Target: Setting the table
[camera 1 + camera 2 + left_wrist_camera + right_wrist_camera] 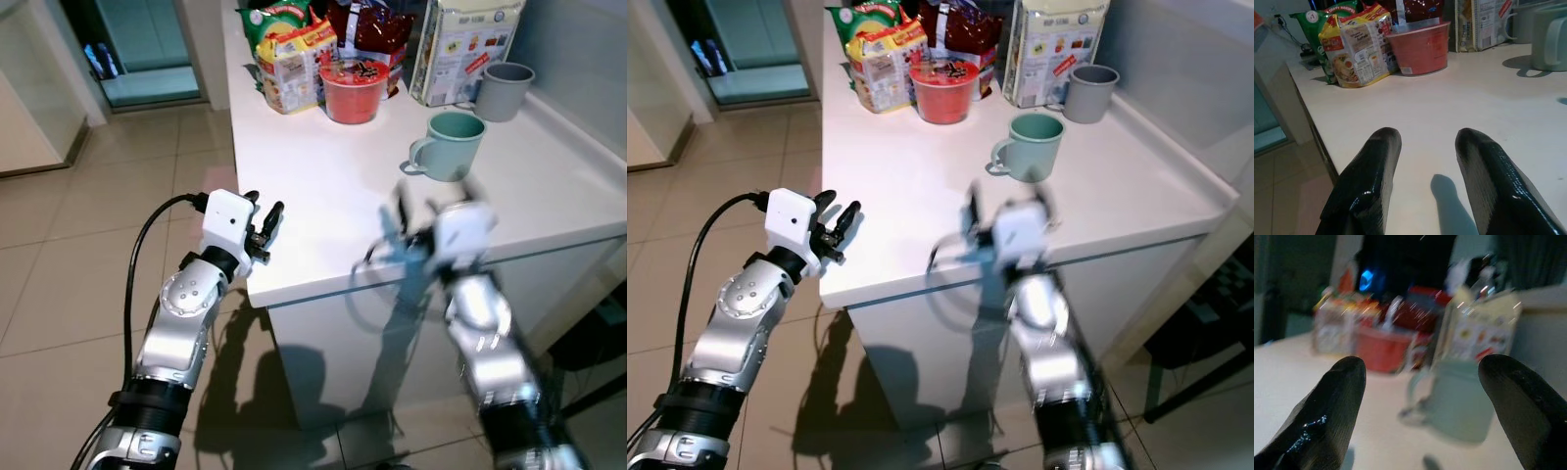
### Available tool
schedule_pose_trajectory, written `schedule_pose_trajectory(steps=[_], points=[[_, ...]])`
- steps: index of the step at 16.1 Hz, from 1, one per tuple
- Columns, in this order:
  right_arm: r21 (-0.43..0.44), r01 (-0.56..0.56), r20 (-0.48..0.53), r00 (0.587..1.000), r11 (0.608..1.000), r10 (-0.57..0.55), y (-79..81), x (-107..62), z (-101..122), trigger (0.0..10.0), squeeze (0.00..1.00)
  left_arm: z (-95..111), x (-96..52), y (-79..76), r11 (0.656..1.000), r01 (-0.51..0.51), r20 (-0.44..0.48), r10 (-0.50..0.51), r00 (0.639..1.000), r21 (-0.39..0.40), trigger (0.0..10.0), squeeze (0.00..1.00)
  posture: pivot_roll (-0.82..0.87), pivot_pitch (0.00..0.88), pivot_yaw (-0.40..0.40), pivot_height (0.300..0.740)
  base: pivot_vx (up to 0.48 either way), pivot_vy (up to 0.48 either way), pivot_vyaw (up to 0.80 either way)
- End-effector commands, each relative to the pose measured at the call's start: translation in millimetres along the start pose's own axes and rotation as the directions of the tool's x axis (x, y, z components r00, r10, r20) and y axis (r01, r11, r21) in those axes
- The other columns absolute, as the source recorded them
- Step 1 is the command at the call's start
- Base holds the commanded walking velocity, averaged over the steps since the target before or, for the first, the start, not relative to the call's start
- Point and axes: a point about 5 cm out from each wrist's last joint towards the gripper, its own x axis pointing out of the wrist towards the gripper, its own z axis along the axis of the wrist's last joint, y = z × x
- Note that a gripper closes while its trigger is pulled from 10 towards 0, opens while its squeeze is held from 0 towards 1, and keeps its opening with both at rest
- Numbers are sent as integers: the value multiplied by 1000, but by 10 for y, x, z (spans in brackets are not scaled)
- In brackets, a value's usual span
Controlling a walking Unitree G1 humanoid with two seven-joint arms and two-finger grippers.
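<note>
On the white table (323, 186): green mug (449, 145) at the right, grey cup (503, 90) just beyond it | right end effector (1420, 396) open, blurry, near the mug | left end effector (265, 227) open at the table's near left corner.

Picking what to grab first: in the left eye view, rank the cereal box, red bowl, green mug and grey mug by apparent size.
1. cereal box, partly cut off at the top
2. red bowl
3. green mug
4. grey mug

The bowl and green mug look close; the green mug is nearer, so that order is unsure.
</note>
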Motion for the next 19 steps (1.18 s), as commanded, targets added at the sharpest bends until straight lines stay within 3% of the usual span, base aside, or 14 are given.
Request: schedule_pose_trajectory(steps=[1, 4, 5, 8, 16, 19], points=[[8, 35, -43, 998, 999, -34, -46, 5, -58, 10000, 0, -23, -8, -8, 1000, 4, -6, -4, 1000, 12, 10000, 0, 37, 0, 71, 740, 0, 0, 0], [13, 120, -101, 988, 993, -118, -233, 123, -166, 10000, 0, -12, 2, -14, 1000, 10, 0, -10, 1000, 23, 10000, 0, 40, 0, 76, 740, 0, 0, 0], [15, 156, -138, 979, 988, -152, -307, 244, -225, 10000, 0, -10, 6, -11, 1000, 14, 0, -14, 1000, 27, 10000, 0, 41, 0, 84, 740, 0, 0, 0], [26, 180, -160, 972, 983, -174, -360, 421, -238, 10000, 0, -3, 3, -1, 999, 17, -1, -17, 1000, 37, 10000, 0, 53, 0, 85, 740, 0, 0, 0], [59, 155, -189, 972, 986, -141, -272, 733, -195, 10000, 0, 0, -20, 10, 999, 14, -4, -14, 1000, 46, 10000, 0, 69, 0, 85, 740, 0, 0, 0], [122, 191, -233, 959, 974, -159, -315, 789, -207, 10000, 0, -18, -35, 5, 999, 17, -14, -16, 1000, 48, 10000, 0, 63, 0, 88, 740, 0, 0, 0]])
